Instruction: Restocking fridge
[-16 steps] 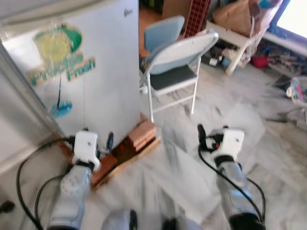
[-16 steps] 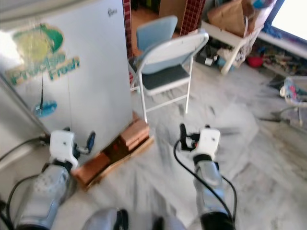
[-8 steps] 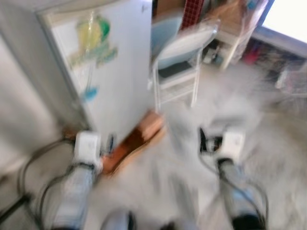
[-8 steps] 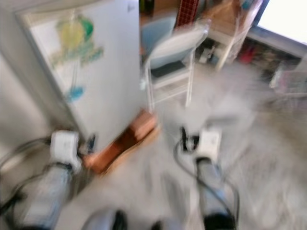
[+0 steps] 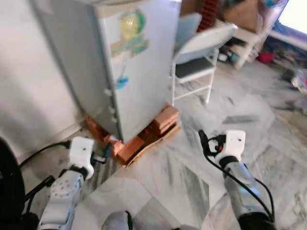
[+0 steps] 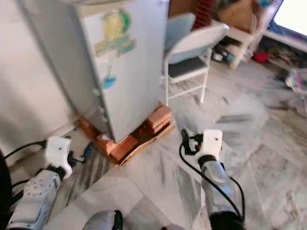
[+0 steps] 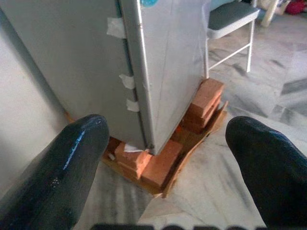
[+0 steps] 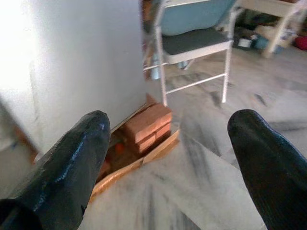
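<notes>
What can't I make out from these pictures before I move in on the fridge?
- Fridge inside: door shut, contents hidden in every view.
- Fridge top: cut off by the head views' upper edge.
- Sticker wording: too small and blurred to read.
- Under the fridge: bricks and board hide its base.
- Clutter behind the folding chair: too blurred to identify.

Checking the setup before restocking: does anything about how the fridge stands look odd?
Yes. The fridge does not sit on the floor: it is propped on stacks of red bricks over a wooden board. Bits of white tape are stuck along its door edge. Its door is closed.
</notes>
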Motion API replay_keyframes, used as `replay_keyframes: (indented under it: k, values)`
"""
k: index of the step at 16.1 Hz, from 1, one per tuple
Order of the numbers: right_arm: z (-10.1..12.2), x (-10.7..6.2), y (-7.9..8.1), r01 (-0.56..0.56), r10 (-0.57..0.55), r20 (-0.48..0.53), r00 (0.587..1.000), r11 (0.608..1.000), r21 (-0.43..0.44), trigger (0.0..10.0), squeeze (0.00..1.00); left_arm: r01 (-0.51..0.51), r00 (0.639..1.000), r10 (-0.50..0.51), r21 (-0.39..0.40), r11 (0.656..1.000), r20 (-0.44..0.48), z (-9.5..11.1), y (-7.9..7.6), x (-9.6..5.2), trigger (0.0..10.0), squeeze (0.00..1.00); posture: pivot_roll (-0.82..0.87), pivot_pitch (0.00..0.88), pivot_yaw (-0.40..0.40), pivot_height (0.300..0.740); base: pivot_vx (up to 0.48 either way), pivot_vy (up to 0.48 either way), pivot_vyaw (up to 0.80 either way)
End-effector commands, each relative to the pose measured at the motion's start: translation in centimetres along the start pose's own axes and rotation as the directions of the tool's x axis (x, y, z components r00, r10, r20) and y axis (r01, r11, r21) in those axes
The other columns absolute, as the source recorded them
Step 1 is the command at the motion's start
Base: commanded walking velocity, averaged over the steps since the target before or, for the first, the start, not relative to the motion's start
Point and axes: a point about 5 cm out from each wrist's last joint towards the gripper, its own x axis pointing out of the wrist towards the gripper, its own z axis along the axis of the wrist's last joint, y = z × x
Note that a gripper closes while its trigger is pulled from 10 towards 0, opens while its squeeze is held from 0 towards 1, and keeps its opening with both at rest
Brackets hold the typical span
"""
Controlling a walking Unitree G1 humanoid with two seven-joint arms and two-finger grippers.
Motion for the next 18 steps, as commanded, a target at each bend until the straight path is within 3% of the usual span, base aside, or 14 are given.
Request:
replay_keyframes:
  k: [1,5,8,9,15,18]
  values:
    - [0.3,-0.2,0.1,-0.021,0.021,-0.005,1.000,1.000,-0.019,10.0,0.00,-0.007,1.000,0.006,0.018,1.000,0.023,0.6,0.5,0.4,10.0,0.00,0.10,0.085,-0.056,0.740,0.000,0.000,0.00]
    - [-1.1,-1.2,1.1,0.042,-0.041,-0.025,0.999,0.998,0.045,10.0,0.00,-0.014,0.998,0.013,0.006,1.000,0.056,0.2,-1.2,-0.1,10.0,0.00,0.11,0.074,-0.068,0.740,0.000,0.000,0.00]
    - [-1.2,-1.4,1.6,0.103,-0.107,0.027,0.994,0.989,0.108,10.0,0.00,-0.071,0.996,0.074,-0.068,0.995,0.048,-0.5,-2.1,-0.7,10.0,0.00,0.13,0.068,-0.053,0.740,0.000,0.104,0.00]
    - [-0.9,-1.6,1.1,0.149,-0.154,0.051,0.987,0.984,0.096,10.0,0.00,-0.108,0.992,0.112,-0.090,0.990,0.049,-0.5,-2.0,-0.8,10.0,0.00,0.12,0.066,-0.054,0.740,0.000,0.431,0.00]
    - [-0.5,-1.3,0.8,0.176,-0.184,0.069,0.980,0.979,0.106,10.0,0.00,-0.117,0.988,0.121,-0.046,0.992,0.093,0.4,-1.8,0.2,10.0,0.00,0.12,0.074,-0.045,0.740,0.000,0.454,0.00]
    - [-0.5,-1.4,1.2,0.176,-0.185,0.077,0.980,0.979,0.103,10.0,0.00,-0.091,0.990,0.093,-0.017,0.996,0.109,0.6,-1.8,0.3,10.0,0.00,0.11,0.078,-0.041,0.740,0.369,0.220,0.00]
